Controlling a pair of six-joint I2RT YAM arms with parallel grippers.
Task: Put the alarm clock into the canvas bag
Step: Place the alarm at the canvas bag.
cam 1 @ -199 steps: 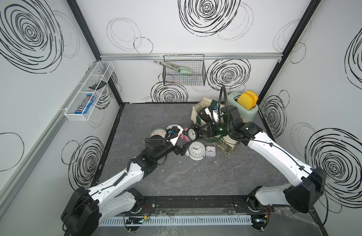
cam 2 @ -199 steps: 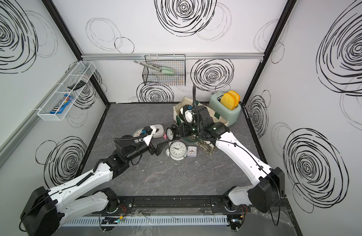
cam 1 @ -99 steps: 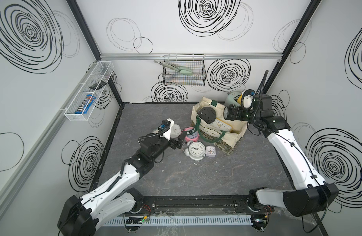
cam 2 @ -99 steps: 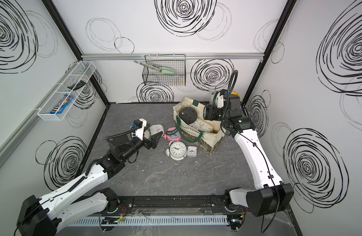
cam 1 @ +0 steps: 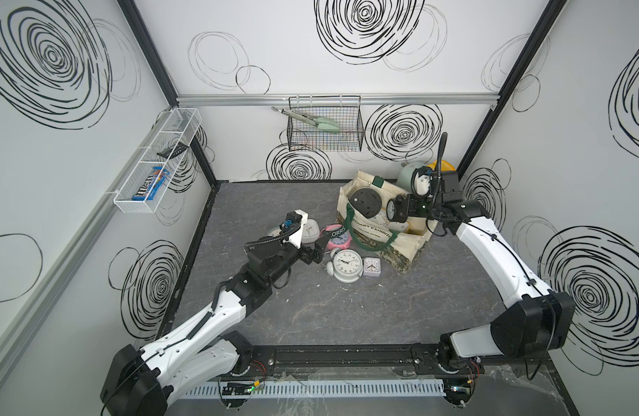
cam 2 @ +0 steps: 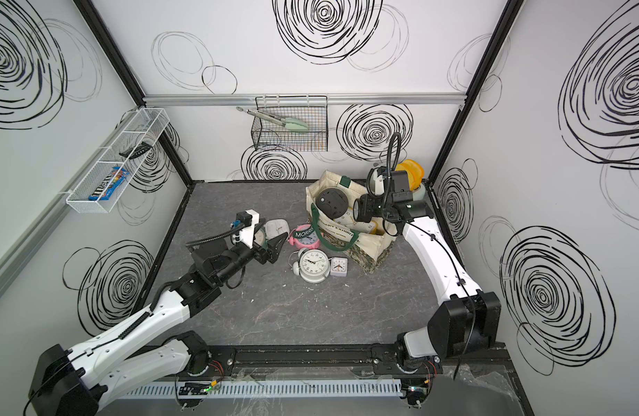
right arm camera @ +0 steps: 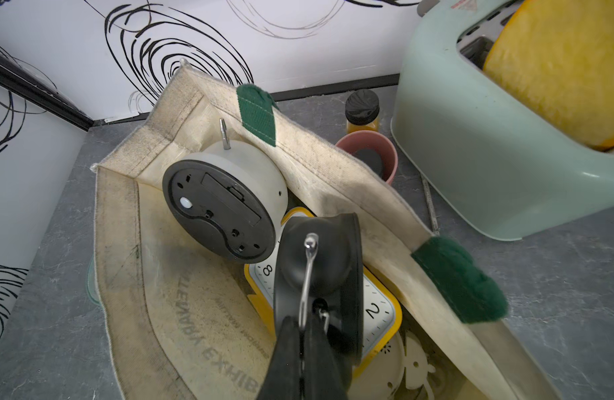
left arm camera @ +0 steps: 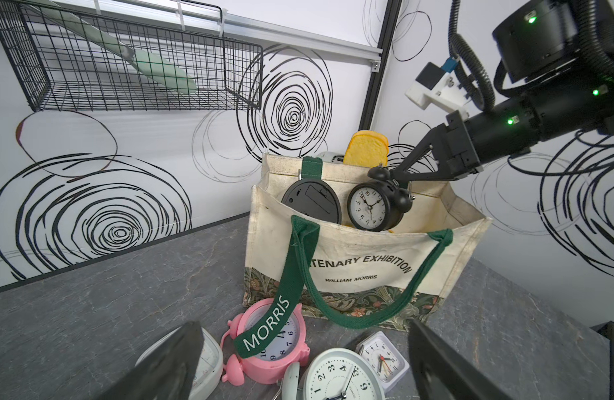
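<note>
Hanging by its thin metal handle, the small black twin-bell alarm clock (left arm camera: 374, 206) is pinched in the closed jaws of the right gripper (left arm camera: 397, 177) over the open mouth of the cream canvas bag with dark green handles (left arm camera: 367, 249), at the far right. Its lower edge is hidden behind the bag's near wall. The left gripper (cam 1: 321, 246) is spread wide with nothing in it, left of the bag, beside a pink twin-bell clock (left arm camera: 264, 370).

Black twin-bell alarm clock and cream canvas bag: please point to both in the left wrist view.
black twin-bell alarm clock (left arm camera: 367, 207): left wrist view, on its white dial.
cream canvas bag (left arm camera: 357, 248): left wrist view, on its front wall.
</note>
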